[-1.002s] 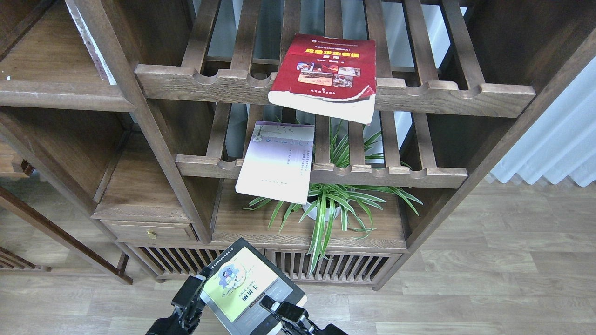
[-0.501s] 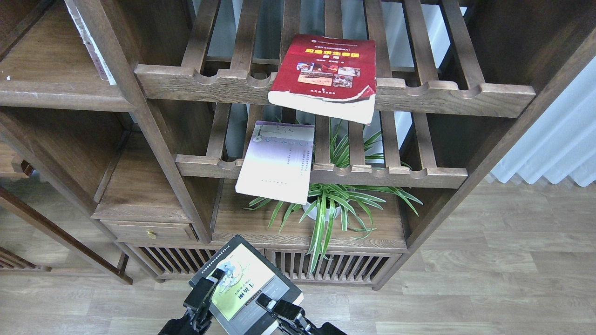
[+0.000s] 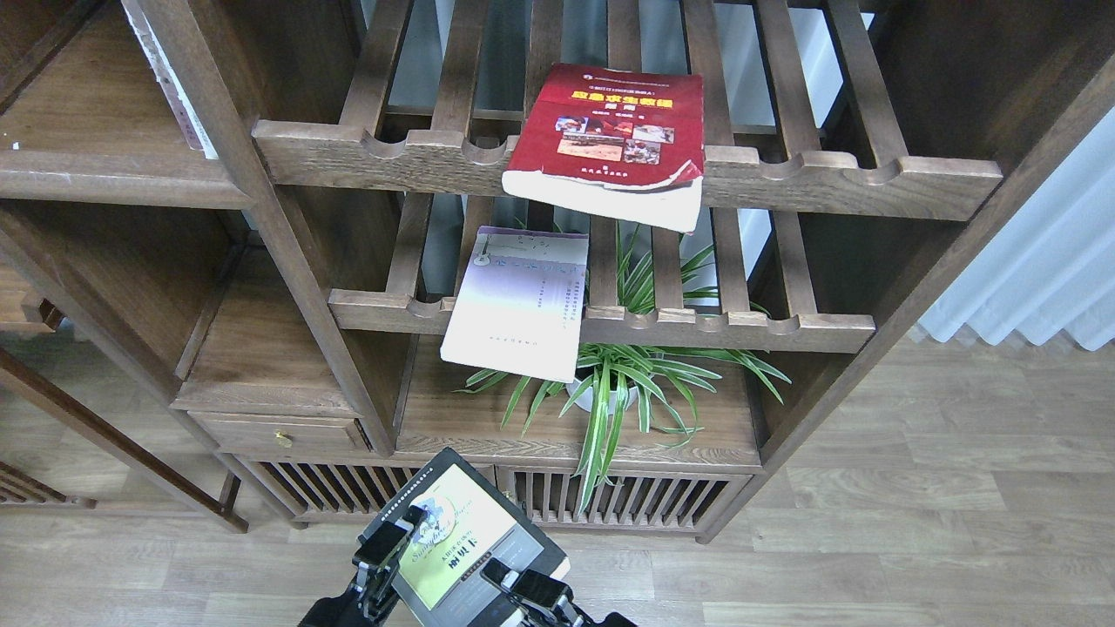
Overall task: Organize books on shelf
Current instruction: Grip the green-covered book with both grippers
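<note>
The green-and-grey book (image 3: 462,540) edged in black lies tilted at the bottom centre of the head view, in front of the cabinet. My left gripper (image 3: 388,542) is shut on its left edge, one finger over the cover. My right gripper (image 3: 512,582) is shut on its lower right edge. The thick red book (image 3: 610,139) lies flat on the upper slatted rack and overhangs its front rail. The pale lavender-white book (image 3: 518,300) lies on the lower slatted rack and also overhangs. The flat dark-brown shelf (image 3: 104,178) with a rounded front edge is at the upper left.
A thin white-pink-spined book (image 3: 174,87) leans on the flat shelf against a post. A potted spider plant (image 3: 610,383) stands under the lower rack. A small drawer (image 3: 279,433) sits at the lower left. Wood floor and a white curtain (image 3: 1045,261) are to the right.
My left gripper moved right from beside the green-and-grey book onto its left edge and closed on it. The right gripper kept its hold; the book barely shifted.
</note>
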{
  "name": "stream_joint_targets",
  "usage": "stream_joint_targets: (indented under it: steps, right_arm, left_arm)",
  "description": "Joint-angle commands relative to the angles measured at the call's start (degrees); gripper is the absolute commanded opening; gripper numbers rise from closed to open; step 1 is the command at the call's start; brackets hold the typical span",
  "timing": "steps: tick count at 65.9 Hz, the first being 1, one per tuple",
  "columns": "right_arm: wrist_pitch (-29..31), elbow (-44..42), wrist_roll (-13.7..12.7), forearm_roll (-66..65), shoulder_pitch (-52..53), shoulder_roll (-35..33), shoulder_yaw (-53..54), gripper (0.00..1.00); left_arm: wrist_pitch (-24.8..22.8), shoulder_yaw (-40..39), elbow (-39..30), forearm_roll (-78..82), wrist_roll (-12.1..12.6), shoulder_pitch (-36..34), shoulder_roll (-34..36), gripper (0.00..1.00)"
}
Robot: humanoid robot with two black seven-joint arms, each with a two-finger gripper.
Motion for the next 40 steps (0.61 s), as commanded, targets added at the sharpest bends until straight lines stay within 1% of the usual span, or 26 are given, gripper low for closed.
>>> stream_joint_targets:
  steps: [1, 33, 38, 40]
  right_arm:
    - [0.0, -0.2, 0.0, 0.0, 0.0, 0.0, 0.3, 0.03]
    - [0.0, -4.0, 0.2, 0.4, 2.0, 0.1, 3.5, 0.04]
    - [0.0, -3.9, 0.2, 0.4, 1.9, 0.1, 3.8, 0.06]
    - [0.0, -3.9, 0.2, 0.3, 1.9, 0.1, 3.8, 0.1]
  left_arm:
    - [0.0, 0.0, 0.0, -0.2, 0.0, -0.2, 0.1, 0.07]
    - [0.0, 0.3, -1.0, -0.2, 0.1, 0.4, 2.9, 0.06]
    - [0.0, 0.2, -1.0, -0.2, 0.1, 0.4, 2.9, 0.06]
    - [0.0, 0.2, -1.0, -0.2, 0.1, 0.4, 2.8, 0.06]
